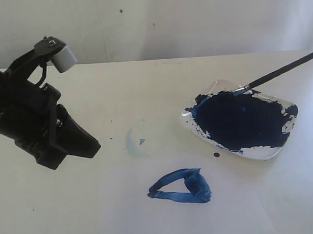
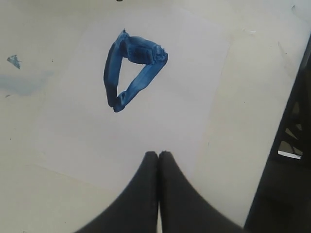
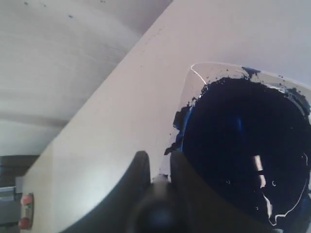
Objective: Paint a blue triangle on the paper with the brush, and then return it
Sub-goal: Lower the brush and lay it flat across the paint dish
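Note:
The blue triangle (image 1: pixel 198 185) (image 2: pixel 111 73) lies as thick dark-blue strokes on the white paper (image 1: pixel 245 201) (image 2: pixel 146 121). The black-handled brush (image 1: pixel 280 71) slants down from the right edge, its silver ferrule and tip at the far side of the paint dish (image 1: pixel 218 85). In the right wrist view my right gripper (image 3: pixel 159 155) is shut on the blurred brush handle (image 3: pixel 160 182) above the dish rim (image 3: pixel 204 68). My left gripper (image 1: pixel 92 147) (image 2: pixel 158 154) hangs shut and empty to the left of the triangle, over the paper's edge.
A dark navy paint pool (image 1: pixel 240 118) fills the clear dish. A pale-blue smudge (image 1: pixel 132 142) (image 2: pixel 22 82) marks the tabletop beyond the triangle. A small paint drop (image 1: pixel 217 155) sits by the dish. A dark frame (image 2: pixel 291 145) borders the left wrist view.

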Tool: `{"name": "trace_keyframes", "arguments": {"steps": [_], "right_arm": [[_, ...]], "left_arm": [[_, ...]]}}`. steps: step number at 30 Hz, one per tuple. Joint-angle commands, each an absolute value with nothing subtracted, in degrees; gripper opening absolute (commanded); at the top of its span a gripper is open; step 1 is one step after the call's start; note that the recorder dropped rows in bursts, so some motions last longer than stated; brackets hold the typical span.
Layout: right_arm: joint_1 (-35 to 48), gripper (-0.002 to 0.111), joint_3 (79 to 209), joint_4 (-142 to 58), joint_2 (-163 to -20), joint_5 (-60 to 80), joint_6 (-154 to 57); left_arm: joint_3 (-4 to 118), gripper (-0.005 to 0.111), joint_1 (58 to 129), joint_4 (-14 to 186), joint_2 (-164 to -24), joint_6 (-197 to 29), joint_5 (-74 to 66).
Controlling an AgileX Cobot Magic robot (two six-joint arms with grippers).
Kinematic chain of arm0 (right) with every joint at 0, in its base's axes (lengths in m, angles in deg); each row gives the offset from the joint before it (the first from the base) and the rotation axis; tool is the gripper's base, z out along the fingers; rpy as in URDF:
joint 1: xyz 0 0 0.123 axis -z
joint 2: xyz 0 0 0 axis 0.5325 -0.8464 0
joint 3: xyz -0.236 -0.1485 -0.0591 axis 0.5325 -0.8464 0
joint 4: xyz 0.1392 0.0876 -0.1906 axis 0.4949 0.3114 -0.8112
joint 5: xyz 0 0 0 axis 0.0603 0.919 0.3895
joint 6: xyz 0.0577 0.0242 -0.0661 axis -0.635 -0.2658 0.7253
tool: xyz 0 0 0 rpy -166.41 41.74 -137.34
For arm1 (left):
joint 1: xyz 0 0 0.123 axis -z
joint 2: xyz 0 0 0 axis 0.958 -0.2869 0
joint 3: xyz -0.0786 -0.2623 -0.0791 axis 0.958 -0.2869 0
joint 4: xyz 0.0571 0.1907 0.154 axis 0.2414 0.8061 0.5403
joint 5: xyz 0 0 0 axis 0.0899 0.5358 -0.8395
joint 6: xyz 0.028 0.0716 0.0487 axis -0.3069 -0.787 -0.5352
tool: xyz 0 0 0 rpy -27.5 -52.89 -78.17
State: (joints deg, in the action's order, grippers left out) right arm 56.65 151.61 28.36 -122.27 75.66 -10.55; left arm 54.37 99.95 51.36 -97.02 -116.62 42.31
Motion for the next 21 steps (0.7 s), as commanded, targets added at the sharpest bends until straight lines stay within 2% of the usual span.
{"name": "trace_keyframes", "arguments": {"steps": [1, 8, 14, 21], "right_arm": [[60.23, 0.0, 148.81, 32.66, -125.05, 78.62, -6.69], [61.34, 0.0, 144.73, 34.0, -129.87, 79.75, 1.54], [62.4, 0.0, 141.71, 45.21, -134.18, 79.75, 9.12], [64.34, 0.0, 139.81, 48.23, -135.97, 79.75, 12.44]], "left_arm": [[54.02, 0.0, 99.78, 49.24, -96.37, -116.31, 42.82], [54.02, 0.0, 99.78, 48.94, -96.37, -116.31, 42.82], [54.02, 0.0, 99.78, 48.94, -96.37, -116.31, 42.82], [54.02, 0.0, 99.78, 48.93, -96.37, -116.31, 42.34]]}}
